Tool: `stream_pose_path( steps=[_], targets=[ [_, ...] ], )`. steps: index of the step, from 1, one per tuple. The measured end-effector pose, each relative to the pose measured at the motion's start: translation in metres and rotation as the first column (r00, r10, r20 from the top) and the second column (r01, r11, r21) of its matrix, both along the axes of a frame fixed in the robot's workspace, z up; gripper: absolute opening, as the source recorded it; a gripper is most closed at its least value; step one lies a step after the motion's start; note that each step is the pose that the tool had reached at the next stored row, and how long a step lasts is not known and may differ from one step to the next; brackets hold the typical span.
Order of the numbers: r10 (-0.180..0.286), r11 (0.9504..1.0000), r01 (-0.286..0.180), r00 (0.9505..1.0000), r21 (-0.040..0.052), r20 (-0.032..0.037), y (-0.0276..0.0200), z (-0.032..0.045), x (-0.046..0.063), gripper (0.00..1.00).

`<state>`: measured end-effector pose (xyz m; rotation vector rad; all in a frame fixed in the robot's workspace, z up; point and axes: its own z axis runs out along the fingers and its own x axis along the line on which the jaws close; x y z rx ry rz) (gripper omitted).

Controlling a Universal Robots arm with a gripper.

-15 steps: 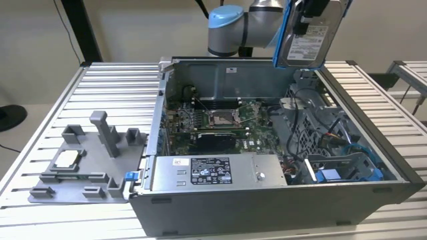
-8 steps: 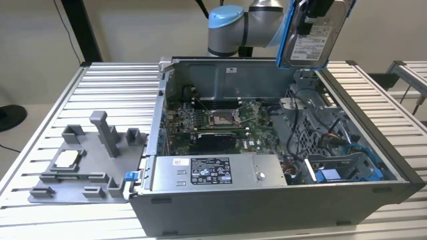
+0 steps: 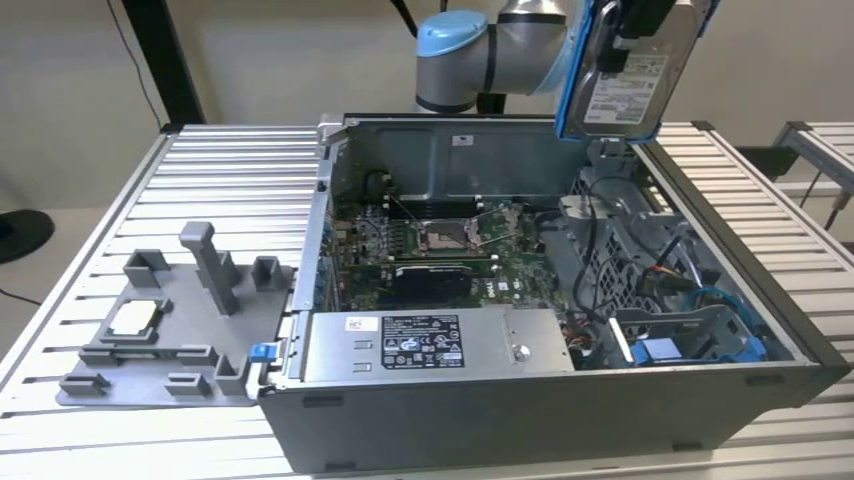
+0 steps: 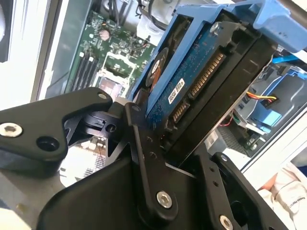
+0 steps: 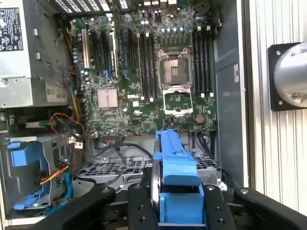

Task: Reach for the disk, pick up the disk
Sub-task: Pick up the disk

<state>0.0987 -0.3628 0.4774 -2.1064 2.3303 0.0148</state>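
The gripper point(image 4: 165, 148) is clamped on the disk point(image 3: 631, 72), which hangs upright, well above the open computer case point(image 3: 534, 400) at the exterior view's upper right. The disk is judged rigid, fairly heavy and shock-sensitive, with smooth metal faces, so the blue bracket point(image 5: 175, 167) edges offer the safer hold, clear of the exposed circuit board point(image 4: 192, 81). Its white label point(image 3: 625, 90) carries print and barcodes too small to read

Even, soft indoor light in the exterior view, with slight glare on the ribbed bench point(image 3: 200, 160). In the second wrist view the bright background washes out white and the near claw point(image 4: 158, 143) links look soft.
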Motion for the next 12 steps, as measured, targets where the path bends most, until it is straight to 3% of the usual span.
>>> stream_pose_path(
  steps=[12],
  targets=[
    [0.0,1.0,0.0,1.0,-0.0001,-0.0007,-0.0359,-0.0006,0.003,0.0]
  ],
)
